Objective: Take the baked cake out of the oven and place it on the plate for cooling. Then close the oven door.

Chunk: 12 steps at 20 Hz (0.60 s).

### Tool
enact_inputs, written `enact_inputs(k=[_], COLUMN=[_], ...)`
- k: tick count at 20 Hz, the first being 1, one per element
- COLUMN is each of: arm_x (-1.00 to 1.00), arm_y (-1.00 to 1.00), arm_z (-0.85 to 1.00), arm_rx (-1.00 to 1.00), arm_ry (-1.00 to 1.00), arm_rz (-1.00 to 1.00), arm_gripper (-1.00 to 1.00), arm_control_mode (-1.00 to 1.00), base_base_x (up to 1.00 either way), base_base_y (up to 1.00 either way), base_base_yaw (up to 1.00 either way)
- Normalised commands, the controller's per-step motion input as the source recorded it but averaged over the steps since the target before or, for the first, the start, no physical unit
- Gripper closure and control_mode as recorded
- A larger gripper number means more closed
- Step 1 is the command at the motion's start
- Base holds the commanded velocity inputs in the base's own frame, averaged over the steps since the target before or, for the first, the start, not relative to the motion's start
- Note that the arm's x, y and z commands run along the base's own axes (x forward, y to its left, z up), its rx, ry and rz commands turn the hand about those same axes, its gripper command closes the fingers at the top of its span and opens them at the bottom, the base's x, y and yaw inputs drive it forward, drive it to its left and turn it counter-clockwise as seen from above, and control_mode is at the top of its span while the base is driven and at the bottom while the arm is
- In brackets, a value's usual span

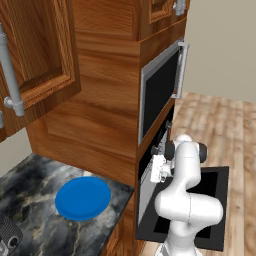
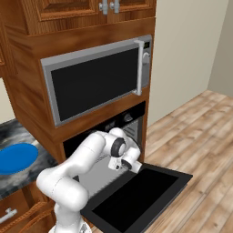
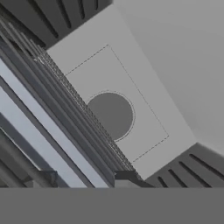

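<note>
The oven [image 2: 119, 122] stands open under the microwave, its black oven door [image 2: 136, 200] [image 1: 216, 200] folded down flat. My arm reaches into the cavity, with the gripper [image 2: 124, 165] [image 1: 151, 174] just inside the opening above a grey tray [image 2: 98, 178]. The hand view looks at the oven's grey back wall and its round fan disc [image 3: 110, 114], with wire rack bars on both sides. Two dark fingertips [image 3: 125, 176] poke up at the bottom edge, and I cannot make out their gap. The baked cake is hidden. The blue plate [image 1: 82, 198] [image 2: 16, 157] lies bare on the dark marble counter.
A silver-framed microwave [image 2: 98, 82] [image 1: 160, 90] sits right above the oven. Wooden cabinets [image 1: 40, 55] hang over the counter. The lowered door juts out over the wood floor [image 2: 200, 136] in front of the base. A dark appliance [image 1: 7, 237] sits at the counter's near corner.
</note>
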Motion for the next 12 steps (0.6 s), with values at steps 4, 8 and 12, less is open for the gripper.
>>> enact_inputs(k=[4,8,12], arm_x=[0.0,0.0,0.0], arm_y=[0.0,0.0,-0.02], arm_z=[-0.24,-0.28,-0.31], arm_rx=[0.0,0.0,0.0], arm_ry=[0.17,0.18,0.15], arm_rz=[-0.05,-0.04,-0.03], arm_gripper=[1.0,1.0,1.0], arm_control_mode=[-1.0,-1.0,-1.0], base_base_x=[0.0,0.0,0.0], base_base_y=[0.0,0.0,0.0], base_base_yaw=[0.0,0.0,0.0])
